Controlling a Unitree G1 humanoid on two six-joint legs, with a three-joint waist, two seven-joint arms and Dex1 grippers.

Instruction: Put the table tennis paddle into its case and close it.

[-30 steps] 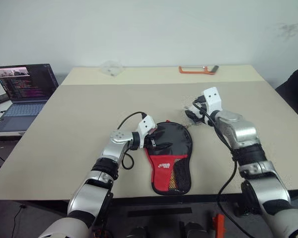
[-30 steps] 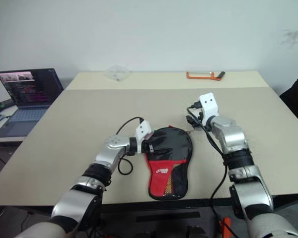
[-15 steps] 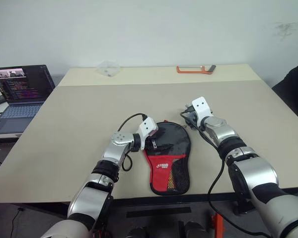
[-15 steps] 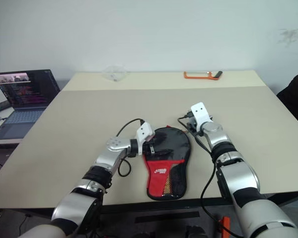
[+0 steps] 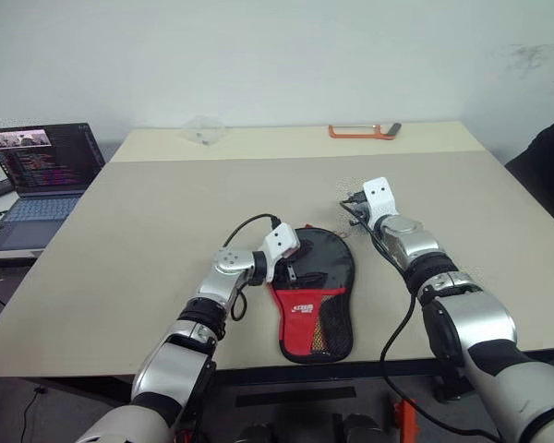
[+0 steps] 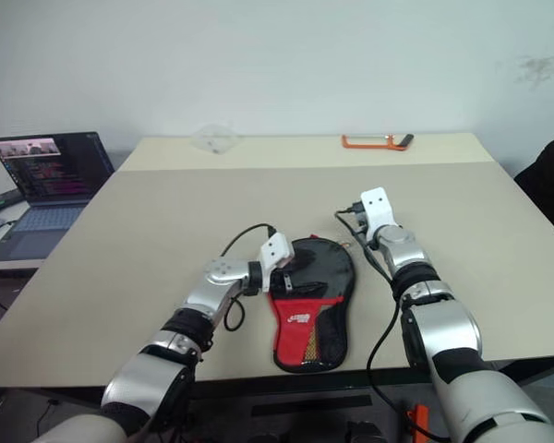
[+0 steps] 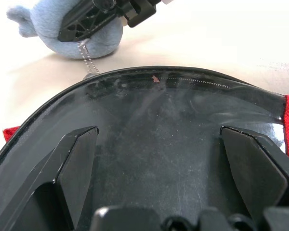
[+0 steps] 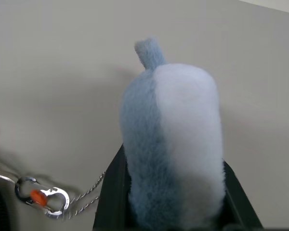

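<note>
The right gripper [image 8: 171, 211] is pinched on a pale blue plush charm [image 8: 171, 144], its two fingers pressed against the charm's sides just beyond the far right edge of the case [image 5: 314, 291]. A thin chain [image 8: 84, 197] runs from the charm to a small metal clip [image 8: 41, 198] with an orange tab beside the case. The left gripper [image 7: 159, 159] hangs spread wide over the round black head of the case, its fingers [image 7: 77, 163] set well apart above the fabric. The case lies flat near the front edge of the beige table [image 5: 166, 203], black head away from the robot, red panel and mesh toward it. Whether the table tennis paddle is inside cannot be told. A laptop [image 5: 42, 171] stands open off the table's left side, and an orange tool [image 5: 362, 131] and a clear plastic lid [image 5: 201, 129] lie at the far edge.
</note>
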